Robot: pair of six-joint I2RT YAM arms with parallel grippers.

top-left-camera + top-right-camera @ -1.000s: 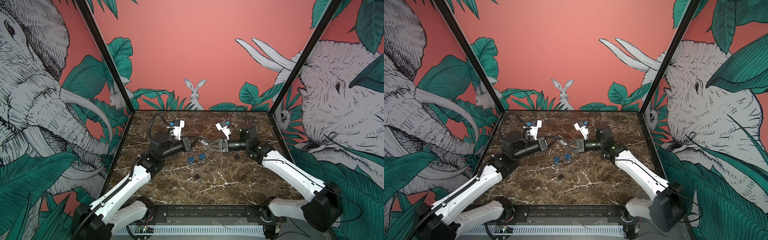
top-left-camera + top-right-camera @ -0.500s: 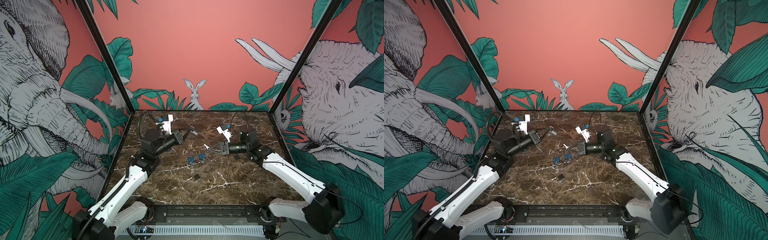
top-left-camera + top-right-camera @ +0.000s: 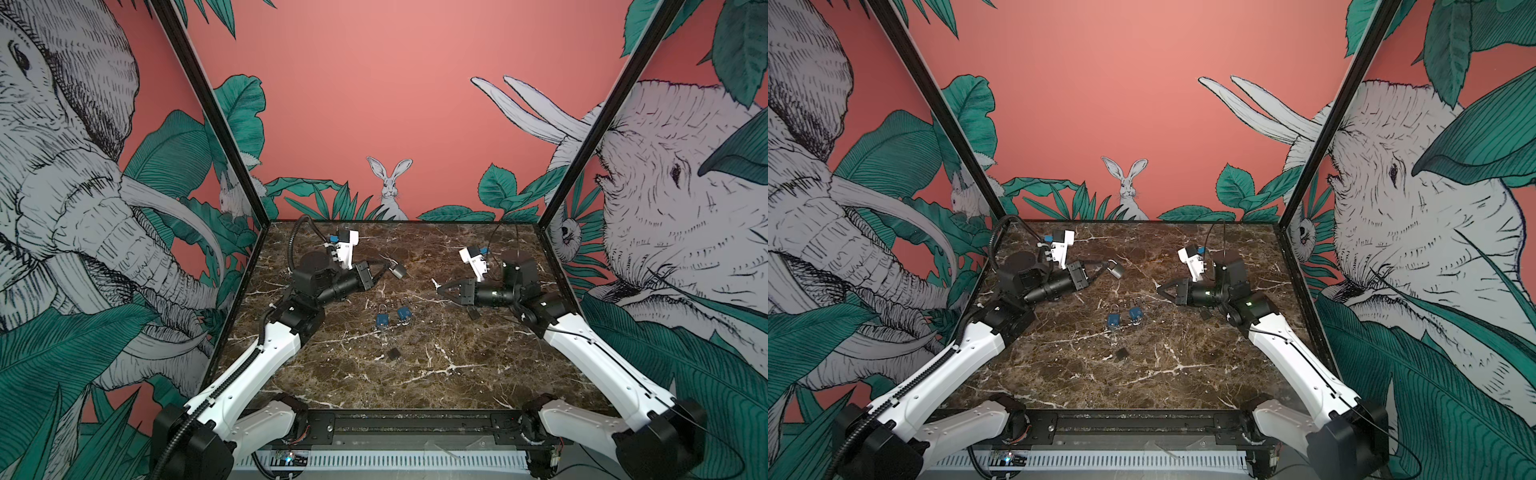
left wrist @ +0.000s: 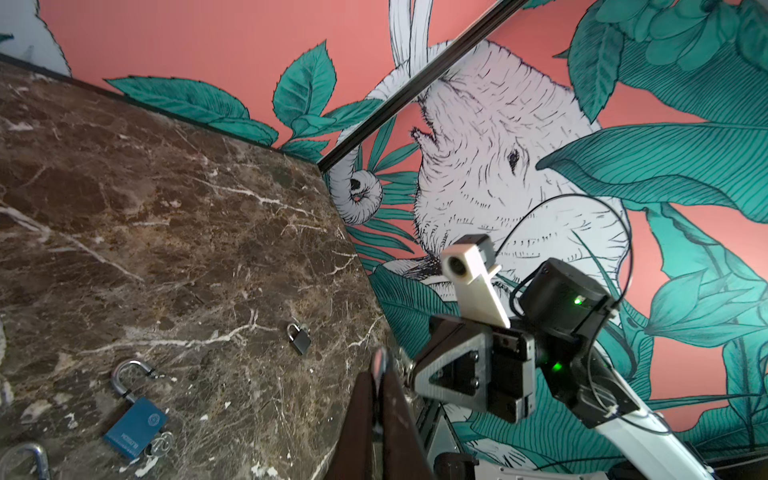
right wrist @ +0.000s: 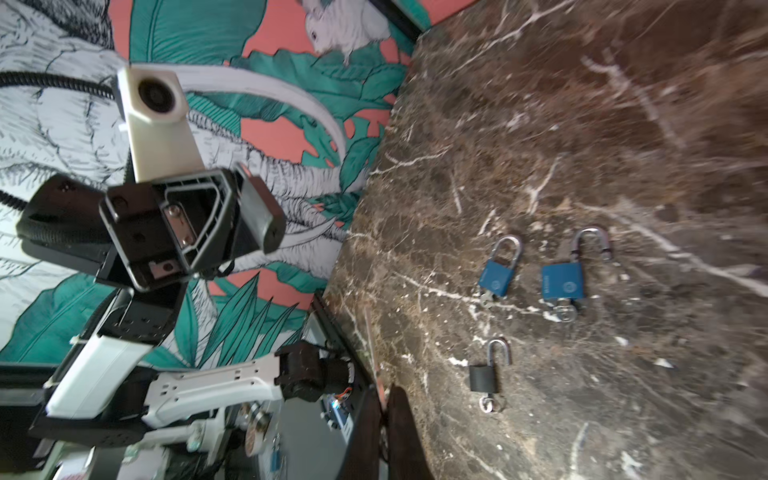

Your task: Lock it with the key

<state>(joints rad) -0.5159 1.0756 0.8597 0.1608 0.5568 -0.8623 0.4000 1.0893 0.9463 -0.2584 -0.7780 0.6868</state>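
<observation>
Now separated: my left pincer (image 3: 389,268) grips the grey padlock (image 3: 399,271), my right pincer (image 3: 440,287) is pinched shut on the key (image 3: 434,283), pulled clear. Probably locked; can't confirm.

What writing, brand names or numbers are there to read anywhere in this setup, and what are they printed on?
No text here is clear enough to quote.
On the open blue padlock: a line of white print along one edge and a round emblem, both too blurred to read.
On the other blue padlock: a round emblem, too small to read.
On the painted walls: drawings of animals and leaves only, no lettering.
</observation>
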